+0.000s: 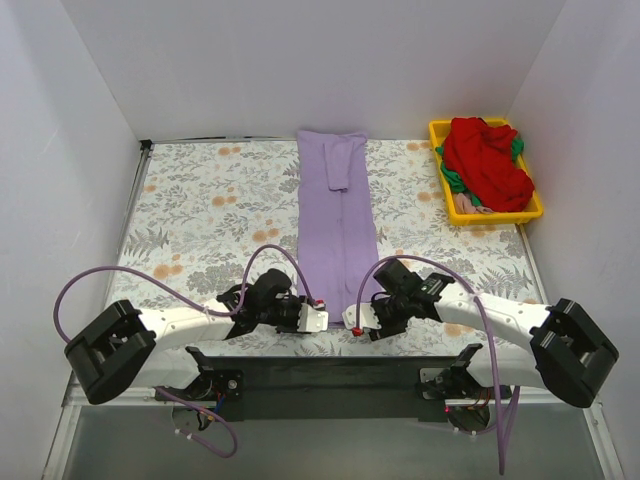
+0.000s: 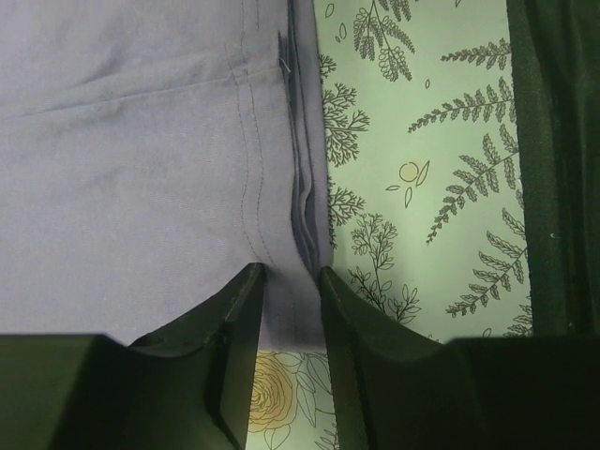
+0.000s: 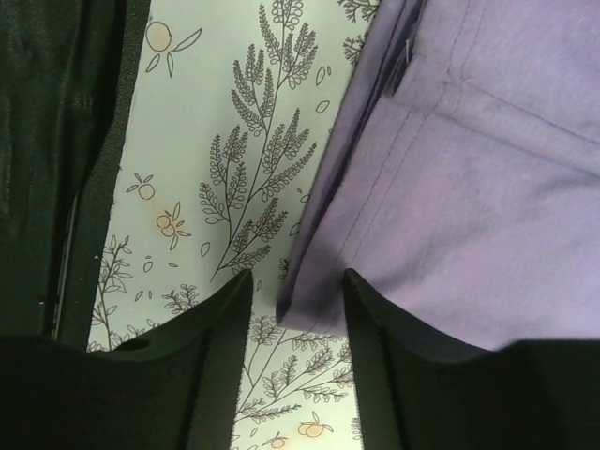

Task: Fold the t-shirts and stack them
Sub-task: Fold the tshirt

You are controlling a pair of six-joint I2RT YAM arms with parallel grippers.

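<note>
Lavender and judged soft and limp, the folded shirt (image 1: 338, 220) is laid left of the yellow tray (image 1: 497, 217), its hem corners, the best holds, straddled by the left pincer (image 2: 289, 277), narrowly parted, grip uncertain, and the wider-open right pincer (image 3: 297, 281).

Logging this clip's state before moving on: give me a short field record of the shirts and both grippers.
on table: lavender t-shirt, folded into a long narrow strip, centre of floral cloth
left gripper: at strip's near left corner, hem between fingers, grip unclear
right gripper: at near right corner, likewise
waiting: red t-shirt heaped on others in yellow tray, far right
</note>
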